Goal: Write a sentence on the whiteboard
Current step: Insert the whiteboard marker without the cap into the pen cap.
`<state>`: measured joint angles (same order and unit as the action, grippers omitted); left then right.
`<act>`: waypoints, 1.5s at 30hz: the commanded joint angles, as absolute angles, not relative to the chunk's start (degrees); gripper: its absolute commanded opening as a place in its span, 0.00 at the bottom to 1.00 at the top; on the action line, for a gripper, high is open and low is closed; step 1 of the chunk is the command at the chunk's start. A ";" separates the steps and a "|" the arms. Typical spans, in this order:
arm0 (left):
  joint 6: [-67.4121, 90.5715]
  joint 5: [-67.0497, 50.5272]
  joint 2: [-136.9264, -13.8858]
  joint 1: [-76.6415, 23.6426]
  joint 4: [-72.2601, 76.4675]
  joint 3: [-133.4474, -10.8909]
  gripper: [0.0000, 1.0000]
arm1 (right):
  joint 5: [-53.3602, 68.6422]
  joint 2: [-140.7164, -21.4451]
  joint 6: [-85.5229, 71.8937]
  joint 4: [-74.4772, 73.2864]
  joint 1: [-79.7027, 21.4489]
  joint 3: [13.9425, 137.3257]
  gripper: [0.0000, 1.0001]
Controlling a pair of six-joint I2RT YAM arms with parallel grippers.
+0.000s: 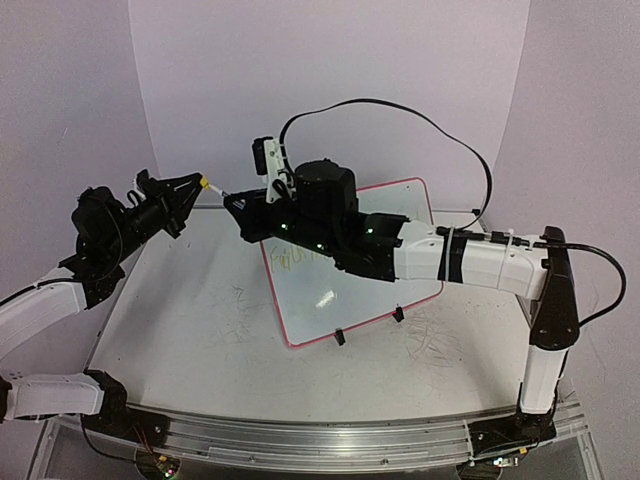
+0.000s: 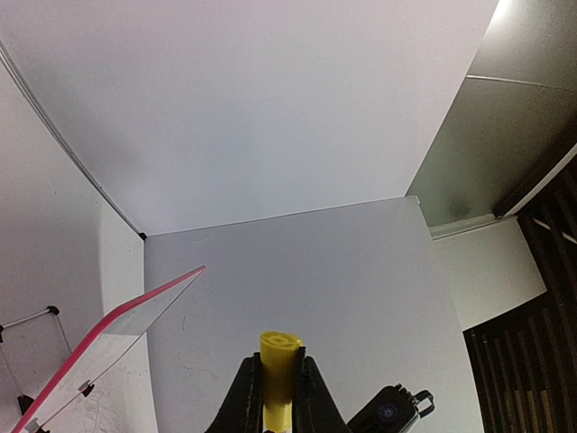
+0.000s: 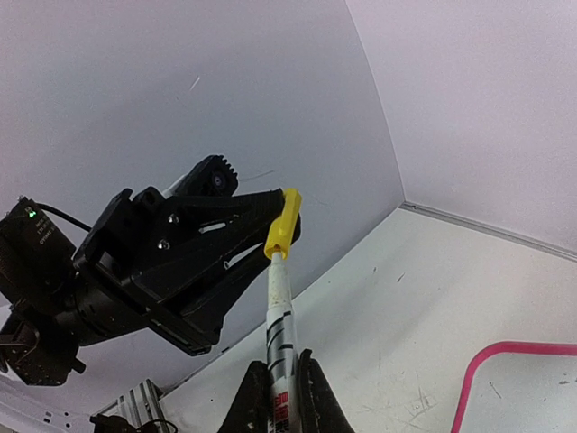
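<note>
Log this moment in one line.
left jaws: shut on yellow cap | right jaws: shut on marker | cap at marker's tip | whiteboard: propped, yellow-green sentence partly hidden by right arm

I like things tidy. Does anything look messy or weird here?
Yes: grey scribble marks stain the white tabletop left of and in front of the glossy red-rimmed white whiteboard. Writing belongs on the board, not the table.

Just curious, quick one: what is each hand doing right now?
Left hand: closed on the yellow cap.
Right hand: closed on the marker.
</note>
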<state>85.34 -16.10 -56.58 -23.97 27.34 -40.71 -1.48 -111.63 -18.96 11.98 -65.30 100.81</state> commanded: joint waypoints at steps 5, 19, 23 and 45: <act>84.70 -15.72 -55.81 -24.08 30.23 -41.51 0.00 | -1.22 -109.96 -19.04 12.83 -65.44 101.18 0.00; 85.20 -16.43 -55.44 -24.17 30.23 -41.48 0.00 | -3.28 -112.78 -19.60 12.79 -65.45 104.59 0.00; 85.25 -16.52 -55.38 -24.17 30.23 -41.40 0.00 | -3.44 -114.05 -19.58 12.74 -65.42 106.41 0.00; 77.05 -13.24 -54.62 -30.43 30.30 -40.31 0.00 | -20.67 -128.91 -9.78 9.14 -67.06 125.01 0.00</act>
